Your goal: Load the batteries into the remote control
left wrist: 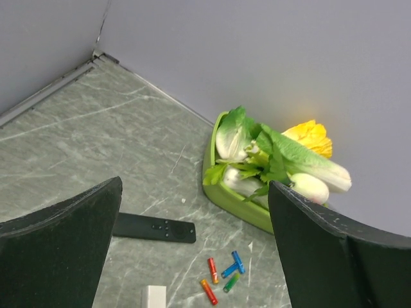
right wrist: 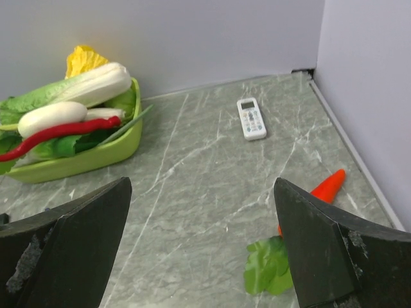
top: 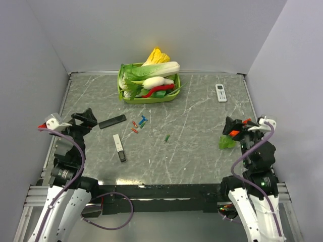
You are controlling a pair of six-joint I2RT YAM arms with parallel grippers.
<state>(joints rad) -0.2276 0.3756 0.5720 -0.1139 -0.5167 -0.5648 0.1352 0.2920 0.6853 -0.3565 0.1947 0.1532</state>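
Left gripper: jaws spread wide with nothing between them. It hovers over the left side of the table and faces the black remote and the batteries, probably because some of the work lies there.
Right gripper: jaws also spread and empty. It hangs above a toy carrot and a green leaf at the right edge, with the white remote ahead of it.
Batteries: red, blue and green ones lie loose on the table in a small cluster, left of centre and just beside the black remote's right end. None is loaded.
Lone green battery: lies by itself nearer the middle, apart from the cluster.
Black remote: flat on the table between the left gripper and the cluster, button side up. Its battery door is therefore likely underneath.
White remote: face up at the far right, well apart from the batteries, but it is the right gripper's next target.
White bar with a dark end: lies near the black remote; what it is cannot be told.
Green tray: holds vegetables and a long red chilli at the back of the table, and has no part in the task.
Step in hand: the right arm is moving to reach for the white remote. A first pick of the white remote by the right arm seems due.
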